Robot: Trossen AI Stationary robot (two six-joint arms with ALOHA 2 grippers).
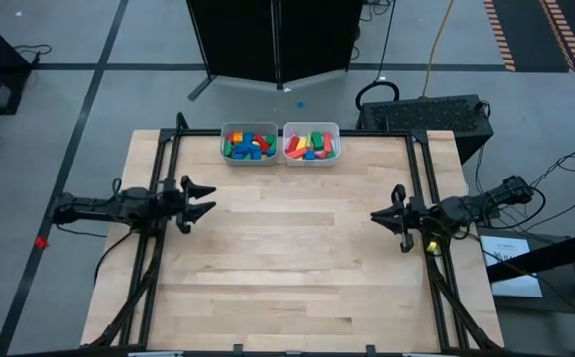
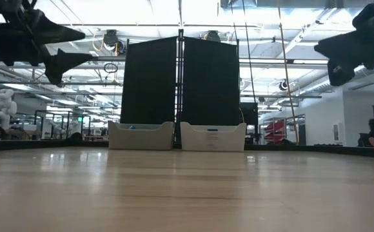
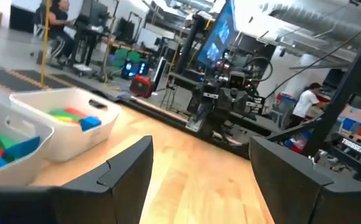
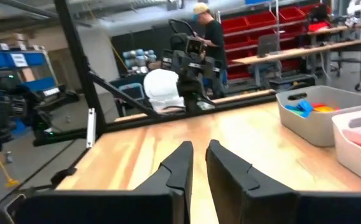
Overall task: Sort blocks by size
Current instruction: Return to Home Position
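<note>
The blocks lie in two pale bins at the table's far edge: the left bin (image 1: 249,145) holds mostly blue, green and orange blocks (image 1: 250,146), the right bin (image 1: 311,145) mostly red, pink and green ones (image 1: 309,146). Both bins show in the low view (image 2: 142,136) (image 2: 213,136), in the left wrist view (image 3: 68,121) and in the right wrist view (image 4: 320,115). My left gripper (image 1: 206,198) hovers open at the table's left side, empty. My right gripper (image 1: 379,216) hovers at the right side with its fingers nearly together (image 4: 197,163), empty.
Bare wooden tabletop (image 1: 287,258) lies between and in front of the two arms. Black frame rails (image 1: 164,169) run along the table's left and right sides. People show in the room beyond the table.
</note>
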